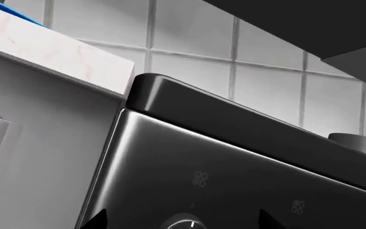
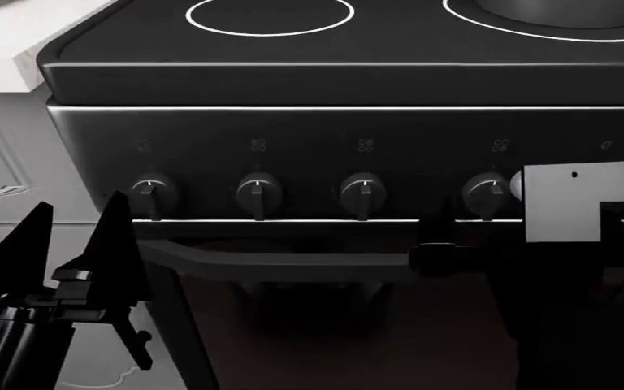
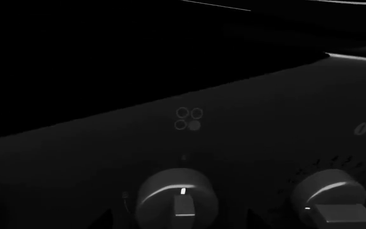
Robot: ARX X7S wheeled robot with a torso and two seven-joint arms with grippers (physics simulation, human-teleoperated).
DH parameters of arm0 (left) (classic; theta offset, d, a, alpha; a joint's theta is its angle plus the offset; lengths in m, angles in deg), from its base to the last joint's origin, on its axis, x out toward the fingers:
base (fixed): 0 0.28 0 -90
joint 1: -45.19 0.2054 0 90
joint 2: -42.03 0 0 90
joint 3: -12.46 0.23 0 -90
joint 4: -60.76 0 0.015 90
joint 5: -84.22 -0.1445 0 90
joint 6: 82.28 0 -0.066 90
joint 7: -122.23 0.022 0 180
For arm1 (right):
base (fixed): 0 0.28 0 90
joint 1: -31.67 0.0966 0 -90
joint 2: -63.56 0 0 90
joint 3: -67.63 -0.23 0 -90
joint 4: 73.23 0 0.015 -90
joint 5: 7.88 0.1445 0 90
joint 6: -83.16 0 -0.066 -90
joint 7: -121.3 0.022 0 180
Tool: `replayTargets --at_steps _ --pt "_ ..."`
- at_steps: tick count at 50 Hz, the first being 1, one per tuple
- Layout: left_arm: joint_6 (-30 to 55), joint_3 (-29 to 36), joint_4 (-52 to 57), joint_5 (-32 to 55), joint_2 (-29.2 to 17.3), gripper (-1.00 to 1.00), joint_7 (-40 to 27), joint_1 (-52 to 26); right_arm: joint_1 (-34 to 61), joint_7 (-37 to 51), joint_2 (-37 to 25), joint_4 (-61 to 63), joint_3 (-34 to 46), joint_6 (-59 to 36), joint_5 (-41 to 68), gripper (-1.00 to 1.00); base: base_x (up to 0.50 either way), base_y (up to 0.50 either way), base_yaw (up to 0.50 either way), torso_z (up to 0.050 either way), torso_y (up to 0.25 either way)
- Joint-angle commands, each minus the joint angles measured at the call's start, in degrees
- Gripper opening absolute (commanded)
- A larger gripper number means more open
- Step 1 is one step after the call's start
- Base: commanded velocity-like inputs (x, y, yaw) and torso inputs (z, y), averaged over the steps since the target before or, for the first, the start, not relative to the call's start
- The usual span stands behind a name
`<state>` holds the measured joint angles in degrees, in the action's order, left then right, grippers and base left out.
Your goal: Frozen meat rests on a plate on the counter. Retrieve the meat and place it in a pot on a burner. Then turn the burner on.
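Left gripper (image 2: 68, 244) sits low in front of the stove, jaws spread apart, nothing between them; the 1st knob (image 2: 150, 193) is just above and beyond its tips. Right gripper: its white wrist housing (image 2: 588, 203) and dark fingers show, beside and below the 4th knob (image 2: 487, 193), jaws spread apart. Right wrist view shows 2 knobs close ahead, one (image 3: 177, 200) under a 4-circle burner icon (image 3: 188, 119). Pot (image 2: 556, 10) stands on the burner (image 2: 551, 28), up and beyond the right gripper. Plate (image 1: 24, 16) edge on the counter (image 1: 55, 52), left of the stove. Meat not seen.
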<state>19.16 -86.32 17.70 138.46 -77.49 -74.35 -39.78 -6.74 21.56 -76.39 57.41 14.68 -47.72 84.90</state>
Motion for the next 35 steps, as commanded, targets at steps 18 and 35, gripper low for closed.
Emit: replayTargets --at_steps 18,35 --pt "-0.24 0.66 -0.63 -0.24 -0.1 1.0 0.02 -0.14 -0.33 -0.99 -0.14 -0.74 0.21 0.25 -0.96 1.0 0.0 0.0 0.0 0.0 0.0" --pt "-0.53 0.75 -0.75 -0.2 -0.26 1.0 0.01 -0.03 -0.15 -0.3 0.28 -0.78 0.36 0.42 -1.29 -1.0 0.0 0.0 0.0 0.0 0.0"
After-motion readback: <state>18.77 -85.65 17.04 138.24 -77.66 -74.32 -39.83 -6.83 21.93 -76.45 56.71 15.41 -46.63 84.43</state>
